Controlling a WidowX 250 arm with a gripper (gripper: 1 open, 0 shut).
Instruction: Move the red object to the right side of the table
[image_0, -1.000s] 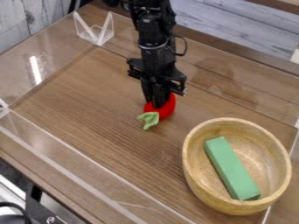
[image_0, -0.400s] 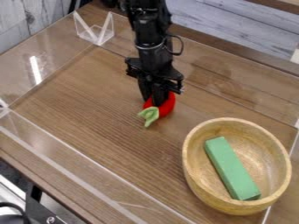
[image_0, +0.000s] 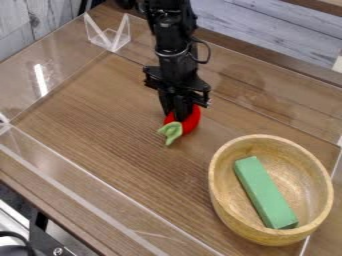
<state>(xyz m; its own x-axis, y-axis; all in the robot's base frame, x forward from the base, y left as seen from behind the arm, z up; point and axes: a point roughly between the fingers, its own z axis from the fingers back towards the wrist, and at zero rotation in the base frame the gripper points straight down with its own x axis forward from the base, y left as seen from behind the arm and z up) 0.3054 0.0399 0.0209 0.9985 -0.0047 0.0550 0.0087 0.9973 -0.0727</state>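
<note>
We see a wood-grain table edged by low clear acrylic walls. Near its middle the black gripper points straight down, its fingers closed, it seems, around the red strawberry toy resting on the tabletop. At near right, a wooden bowl holds a green block.

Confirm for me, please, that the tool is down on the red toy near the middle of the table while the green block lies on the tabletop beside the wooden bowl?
Not quite. The green block lies inside the wooden bowl, not on the tabletop beside it, as the camera view shows. The rest holds: the tool is down on the red toy near the middle of the table.
</note>
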